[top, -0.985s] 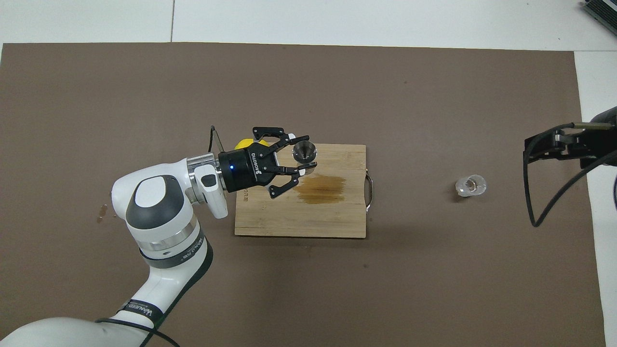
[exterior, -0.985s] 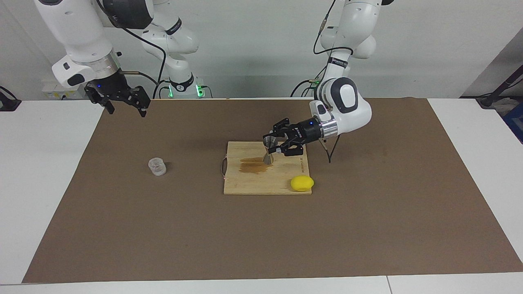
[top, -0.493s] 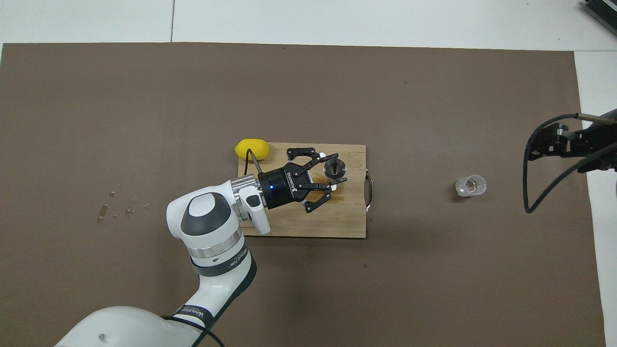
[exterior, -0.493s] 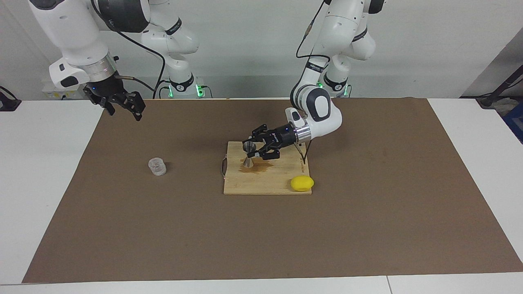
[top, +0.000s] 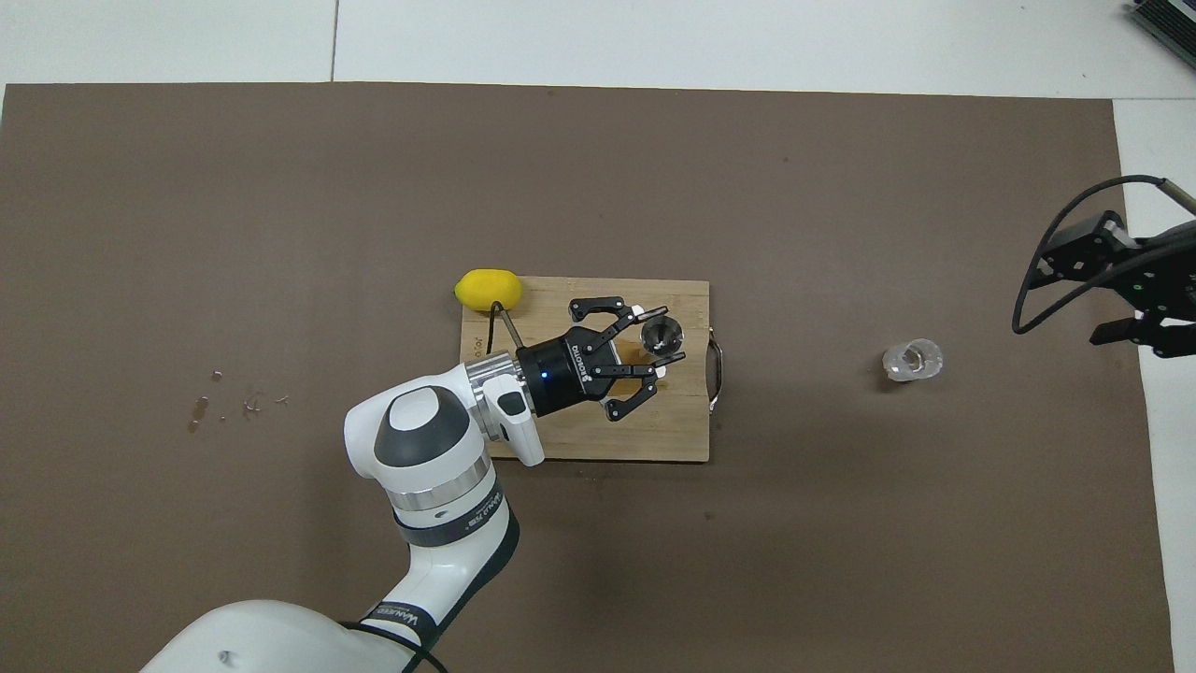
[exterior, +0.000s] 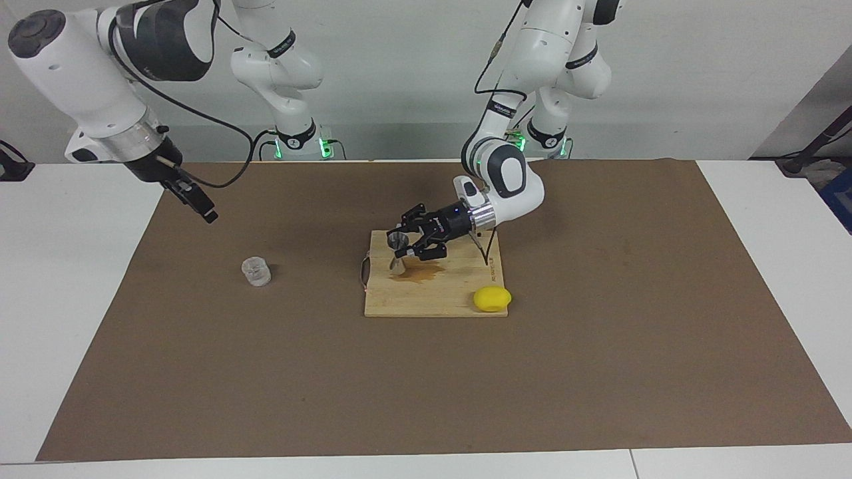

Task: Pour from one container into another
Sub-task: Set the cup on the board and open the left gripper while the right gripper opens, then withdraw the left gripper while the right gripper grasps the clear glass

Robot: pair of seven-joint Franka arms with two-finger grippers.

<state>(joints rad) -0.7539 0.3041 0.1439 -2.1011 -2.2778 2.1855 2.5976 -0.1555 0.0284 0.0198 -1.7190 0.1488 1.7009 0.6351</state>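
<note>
Jaws (left gripper (exterior: 402, 245)) clamp the jigger (exterior: 398, 251) — over board (exterior: 432, 299).

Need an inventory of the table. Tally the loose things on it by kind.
Glass cup: 1
Steel jigger: 1
Lemon: 1
Cutting board: 1
Total: 4

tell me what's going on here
The left gripper is shut on the steel jigger, holding it upright over the wooden board, just beside a brown stain. The glass cup stands untouched on the brown mat, toward the right arm's end of the table. The right gripper hangs in the air, clear of the cup. A lemon lies at the board's corner.
</note>
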